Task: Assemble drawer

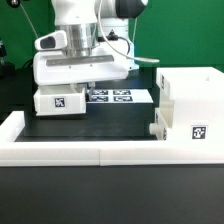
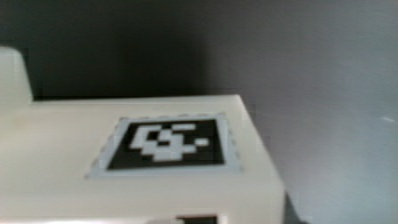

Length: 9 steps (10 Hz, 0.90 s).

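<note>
1. The claw [image 1: 88, 88] is low over a white tray [image 1: 70, 103]. It is grasping the tray.
2. The tray stands around the middle of the black tabletop [image 1: 100, 125], toward the exterior view's left. It touches or is just beside the marker board [image 1: 120, 97].
3. The wrist view's lower left is filled by a flat white face carrying one tag [image 2: 169, 145], with part of a second at the bottom edge. This is most likely the same tray, seen very close.
4. The housing [image 1: 190, 95] stands at the tabletop's near corner on the exterior view's right, well apart from the tray. A small white piece [image 1: 158, 128] sits against its lower side; it is too small to identify.
5. Handling, as a judgement: the plastic parts look light, stiff and smooth, so they are probably slippery. The tray is best taken across a thin wall rather than over its full width. The housing looks too broad to span, so an edge of a wall is the likely hold.
6. Nothing readable shows, neither brand nor writing. There are only black-and-white square tags, on the tray [image 1: 58, 102], the housing [image 1: 198, 133] and the marker board.
</note>
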Available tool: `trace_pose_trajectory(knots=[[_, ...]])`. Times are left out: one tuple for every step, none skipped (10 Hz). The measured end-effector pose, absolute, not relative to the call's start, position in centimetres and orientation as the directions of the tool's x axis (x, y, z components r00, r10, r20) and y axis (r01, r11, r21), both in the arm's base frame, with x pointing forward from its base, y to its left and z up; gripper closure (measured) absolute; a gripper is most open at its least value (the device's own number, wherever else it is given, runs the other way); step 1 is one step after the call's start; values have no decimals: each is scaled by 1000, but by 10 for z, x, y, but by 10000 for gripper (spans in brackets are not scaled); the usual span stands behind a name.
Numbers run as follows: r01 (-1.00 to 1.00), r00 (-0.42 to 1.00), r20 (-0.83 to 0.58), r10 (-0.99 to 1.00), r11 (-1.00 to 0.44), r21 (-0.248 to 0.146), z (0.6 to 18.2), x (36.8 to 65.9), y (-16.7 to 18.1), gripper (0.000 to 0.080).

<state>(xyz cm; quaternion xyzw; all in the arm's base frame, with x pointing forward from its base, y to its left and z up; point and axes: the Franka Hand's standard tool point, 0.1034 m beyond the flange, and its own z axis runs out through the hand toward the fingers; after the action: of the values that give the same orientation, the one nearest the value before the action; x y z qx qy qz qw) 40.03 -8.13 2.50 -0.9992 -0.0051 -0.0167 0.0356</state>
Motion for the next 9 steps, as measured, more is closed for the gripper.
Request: trace_pose_trajectory(knots=[[24,999,31,21,-997,-78,35,406,-76,757],[40,999,39,37,-996,-80,44,412,-69,757],[48,998,48,44,-996,-81,51,420,-60,757],[65,997,42,62,-994,-89,58,427,-50,757],[83,996,37,80,-992,-98,66,438,-42,757],[98,995,38,95,-989,-106,72,449,-36,757],[111,993,40,107,-987,-115,77,461,-30,757],[117,993,46,112,-986,-119,78,469,-25,757],[121,992,44,117,-984,-128,79,480,-18,757]])
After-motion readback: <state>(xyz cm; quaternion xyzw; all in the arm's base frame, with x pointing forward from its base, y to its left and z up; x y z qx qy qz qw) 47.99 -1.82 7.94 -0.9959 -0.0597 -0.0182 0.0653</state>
